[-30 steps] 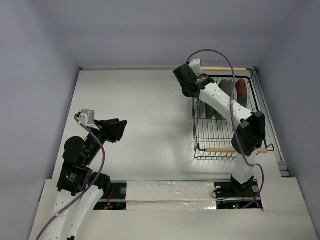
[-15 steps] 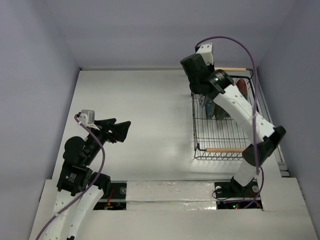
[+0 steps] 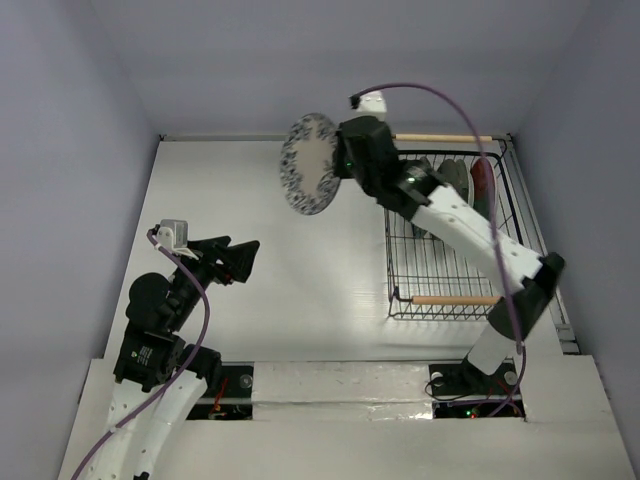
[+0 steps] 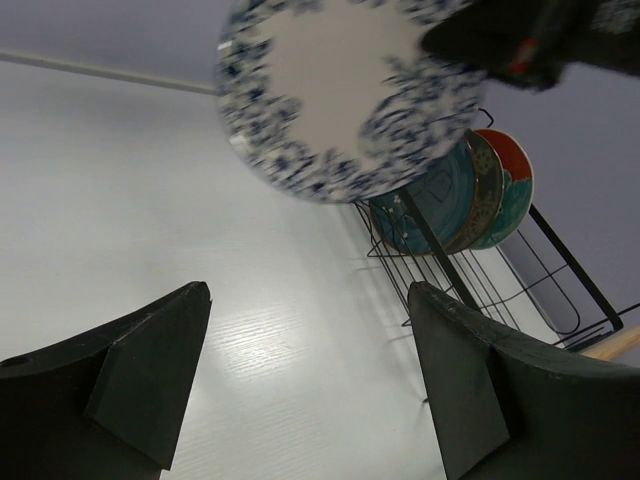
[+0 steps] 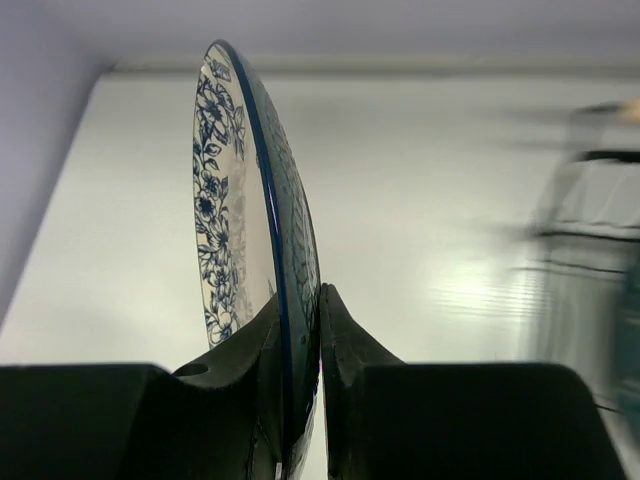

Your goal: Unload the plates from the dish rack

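Note:
My right gripper (image 3: pixel 338 163) is shut on the rim of a white plate with a dark blue flowered rim (image 3: pixel 309 164), held on edge in the air left of the dish rack (image 3: pixel 430 268). In the right wrist view both fingers pinch that plate (image 5: pixel 225 200) at the gripper (image 5: pixel 320 300). Three plates stand in the rack's far end: teal-blue (image 4: pixel 432 195), grey-green (image 4: pixel 482 190) and red (image 4: pixel 512 178). My left gripper (image 3: pixel 245 258) is open and empty low over the table at the near left, and in its own view (image 4: pixel 308 300) the held plate (image 4: pixel 335 90) hangs ahead of it.
The black wire rack has a wooden handle at its near end (image 3: pixel 455 299) and another at its far end (image 3: pixel 440 138). It stands by the table's right edge. Grey walls close in the table at the back and both sides.
My right arm has lifted the patterned plate out of the rack and swung it left over the table. My left gripper has stayed in place.

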Tool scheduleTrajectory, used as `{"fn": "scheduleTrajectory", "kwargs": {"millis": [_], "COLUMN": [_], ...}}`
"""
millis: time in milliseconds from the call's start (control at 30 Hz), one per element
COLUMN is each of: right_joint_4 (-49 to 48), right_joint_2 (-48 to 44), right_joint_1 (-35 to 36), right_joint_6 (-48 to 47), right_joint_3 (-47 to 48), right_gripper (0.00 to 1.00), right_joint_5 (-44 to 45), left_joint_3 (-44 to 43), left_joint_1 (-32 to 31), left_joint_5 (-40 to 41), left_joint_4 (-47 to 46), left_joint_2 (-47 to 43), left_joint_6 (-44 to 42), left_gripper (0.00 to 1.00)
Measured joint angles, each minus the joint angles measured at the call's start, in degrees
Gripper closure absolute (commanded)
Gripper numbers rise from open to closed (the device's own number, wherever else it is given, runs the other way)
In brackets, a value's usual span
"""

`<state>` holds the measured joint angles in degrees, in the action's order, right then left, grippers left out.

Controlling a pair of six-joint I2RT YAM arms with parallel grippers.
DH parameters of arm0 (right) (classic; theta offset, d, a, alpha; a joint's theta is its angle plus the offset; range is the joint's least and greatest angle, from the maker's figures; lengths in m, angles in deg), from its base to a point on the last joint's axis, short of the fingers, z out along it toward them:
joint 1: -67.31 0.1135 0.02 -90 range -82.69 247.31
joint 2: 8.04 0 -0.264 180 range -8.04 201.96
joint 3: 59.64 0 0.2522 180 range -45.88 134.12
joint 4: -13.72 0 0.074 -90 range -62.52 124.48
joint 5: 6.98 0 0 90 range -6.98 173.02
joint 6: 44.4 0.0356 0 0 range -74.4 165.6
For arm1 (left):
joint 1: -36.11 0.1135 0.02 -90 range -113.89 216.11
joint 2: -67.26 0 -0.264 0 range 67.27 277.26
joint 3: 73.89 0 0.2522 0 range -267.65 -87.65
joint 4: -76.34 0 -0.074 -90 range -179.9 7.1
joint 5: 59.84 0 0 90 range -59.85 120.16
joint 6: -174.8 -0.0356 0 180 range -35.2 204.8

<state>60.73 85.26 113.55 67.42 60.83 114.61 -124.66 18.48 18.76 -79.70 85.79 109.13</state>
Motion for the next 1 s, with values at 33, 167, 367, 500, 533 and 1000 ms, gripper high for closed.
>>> {"fn": "scheduleTrajectory", "kwargs": {"millis": [33,167,367,500,533,1000], "right_joint_4": [-2.5,-9.6,-12.7,-16.2,-16.9,-27.5], "right_joint_2": [2.7,14.8,25.6,26.4,26.4,26.4], "right_joint_1": [0.0,0.4,1.3,1.2,1.2,1.0], "right_joint_6": [1.3,6.8,12.1,15.0,15.5,23.1], "right_joint_3": [-0.6,-0.8,-1.2,-5.1,-5.9,-14.8], "right_gripper": [1.00,1.00,1.00,1.00,1.00,0.76], "right_joint_5": [-2.6,-12.5,-18.4,-18.7,-18.7,-15.7], "left_joint_3": [0.0,0.0,0.0,0.0,0.0,0.0], "left_joint_1": [0.0,0.0,0.0,0.0,0.0,0.0], "left_joint_5": [0.1,0.2,0.4,0.5,0.5,0.5], "left_joint_4": [0.0,0.0,0.0,0.0,0.0,0.0], "left_joint_2": [0.0,0.0,0.0,0.0,0.1,0.9], "left_joint_6": [0.0,0.0,0.0,0.0,0.0,0.2], "left_gripper": [0.23,0.24,0.24,0.24,0.24,0.23]}}
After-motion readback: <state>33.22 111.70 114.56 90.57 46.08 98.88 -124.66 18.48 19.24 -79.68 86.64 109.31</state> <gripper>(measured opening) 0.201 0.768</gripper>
